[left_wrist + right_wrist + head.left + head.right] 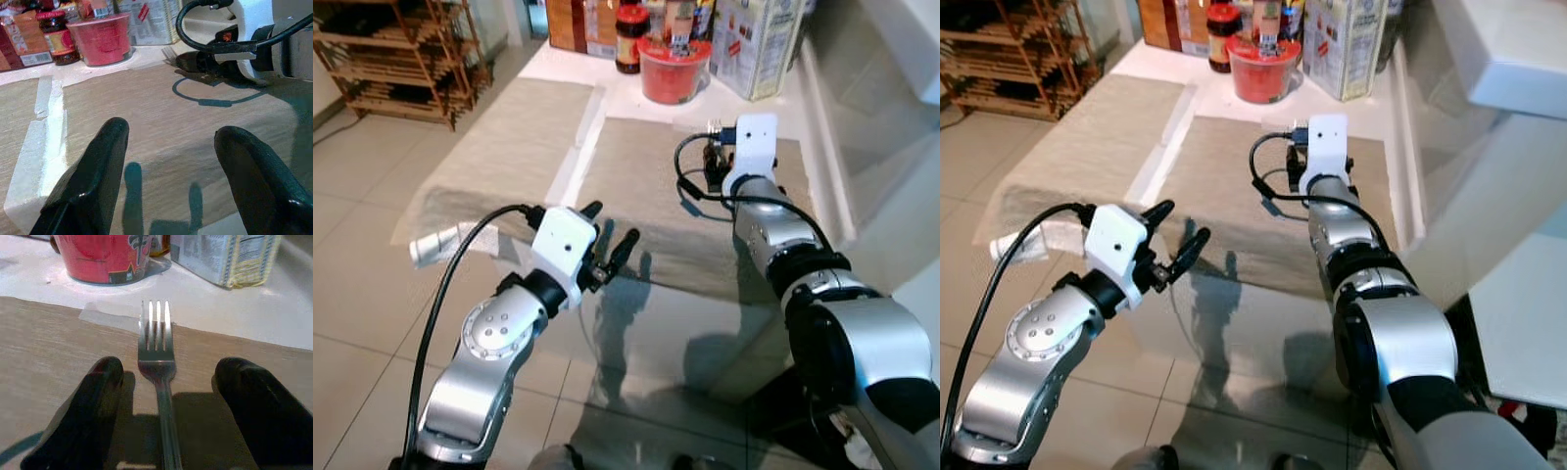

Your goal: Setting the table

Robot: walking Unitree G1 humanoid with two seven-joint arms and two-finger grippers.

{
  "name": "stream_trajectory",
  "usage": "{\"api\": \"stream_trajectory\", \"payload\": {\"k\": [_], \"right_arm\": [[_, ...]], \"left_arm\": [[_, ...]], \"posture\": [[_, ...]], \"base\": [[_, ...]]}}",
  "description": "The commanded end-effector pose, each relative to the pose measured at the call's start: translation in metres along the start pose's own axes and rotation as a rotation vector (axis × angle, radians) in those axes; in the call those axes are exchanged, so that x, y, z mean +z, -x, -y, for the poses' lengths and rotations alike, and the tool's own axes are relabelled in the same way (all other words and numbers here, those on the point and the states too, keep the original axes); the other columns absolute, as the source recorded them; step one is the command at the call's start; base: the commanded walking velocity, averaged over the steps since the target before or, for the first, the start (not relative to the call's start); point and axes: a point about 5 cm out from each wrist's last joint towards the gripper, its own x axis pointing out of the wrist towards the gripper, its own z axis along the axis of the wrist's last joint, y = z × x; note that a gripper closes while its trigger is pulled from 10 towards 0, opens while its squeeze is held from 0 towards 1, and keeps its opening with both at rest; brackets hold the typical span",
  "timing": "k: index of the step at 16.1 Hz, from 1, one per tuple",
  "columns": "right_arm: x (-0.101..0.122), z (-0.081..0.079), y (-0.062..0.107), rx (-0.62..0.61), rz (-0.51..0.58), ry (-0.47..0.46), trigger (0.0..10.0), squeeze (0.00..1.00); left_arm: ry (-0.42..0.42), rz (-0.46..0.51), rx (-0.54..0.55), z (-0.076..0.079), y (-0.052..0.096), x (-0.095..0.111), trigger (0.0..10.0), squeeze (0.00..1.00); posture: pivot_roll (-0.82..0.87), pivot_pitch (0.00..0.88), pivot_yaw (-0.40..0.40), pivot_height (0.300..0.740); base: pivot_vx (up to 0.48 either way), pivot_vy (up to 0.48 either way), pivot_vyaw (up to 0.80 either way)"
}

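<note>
Wooden shelving is seen at the far left, standing on the tiled floor. Two beige placemats are laid side by side on the table, the left placemat and the right placemat. The left gripper is held above the near edge of the right placemat, its two black fingers spread wide apart with nothing between them. Farther back, a dark jar, a red tub and a carton are grouped on the white surface. The right gripper is lowered over the far part of the right placemat, its fingers parted wide; a metal fork is seen lying flat between them, tines toward the red tub, touched by neither finger.
</note>
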Motion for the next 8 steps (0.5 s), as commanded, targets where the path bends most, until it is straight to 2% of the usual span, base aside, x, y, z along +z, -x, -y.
{"api": "stream_trajectory", "payload": {"k": [1,7,8], "right_arm": [[0.0000,0.0006,-0.0004,0.004,-0.011,0.019,10.0,0.00],[-0.0021,0.0032,-0.0001,-0.003,-0.018,0.023,10.0,0.00],[-0.0024,0.0037,-0.0001,-0.004,-0.020,0.022,10.0,0.00]], "left_arm": [[-0.003,0.019,0.003,0.0007,0.0000,0.0044,10.0,0.00],[-0.013,0.026,-0.018,0.0027,0.0000,0.0042,10.0,0.00],[-0.012,0.020,-0.015,0.0023,-0.0002,0.0038,10.0,0.00]], "posture": [[0.16,0.115,-0.020,0.740],[0.16,0.109,-0.016,0.740],[0.16,0.109,-0.015,0.740]], "base": [[0.000,0.000,0.00],[0.000,0.000,0.00],[0.480,0.000,0.00]]}}
